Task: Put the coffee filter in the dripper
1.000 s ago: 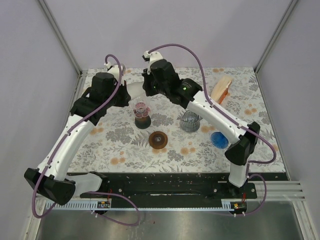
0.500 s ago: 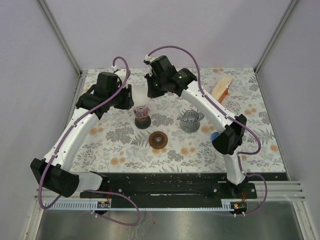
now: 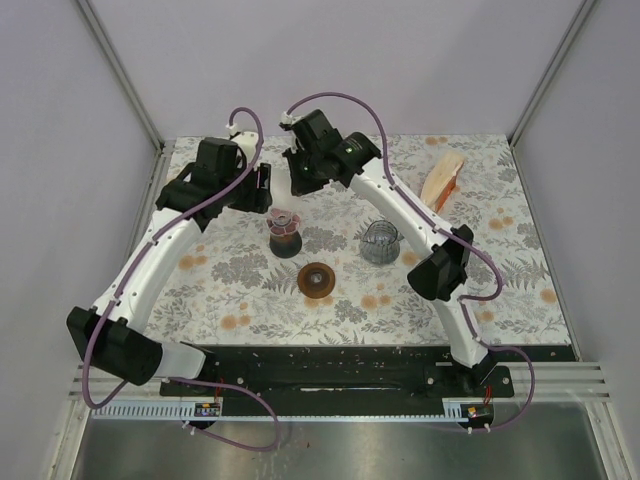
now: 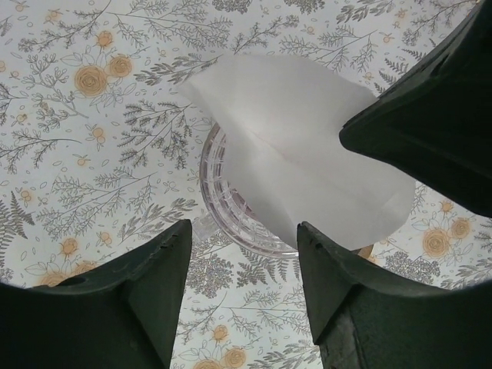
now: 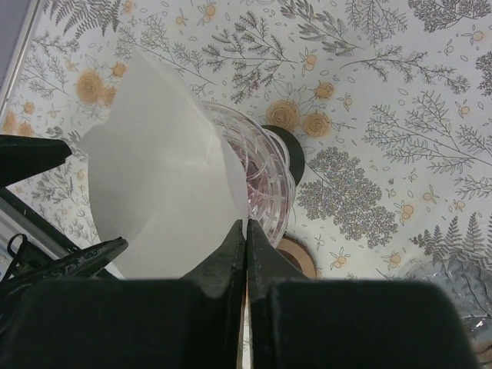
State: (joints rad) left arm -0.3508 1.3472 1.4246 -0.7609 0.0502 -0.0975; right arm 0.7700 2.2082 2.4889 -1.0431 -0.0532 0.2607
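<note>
Coffee filter [image 5: 157, 184] pinched by right fingers [image 5: 223, 265], beyond parted left fingers [image 4: 138, 288]

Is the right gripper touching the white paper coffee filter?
Touching. In the right wrist view, the right gripper has its jaws shut on the edge of the white paper coffee filter, which runs straight into their tips.

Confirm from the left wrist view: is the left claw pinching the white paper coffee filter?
No, the left claw stands open, clear of the white paper coffee filter over the clear ribbed glass dripper.
</note>
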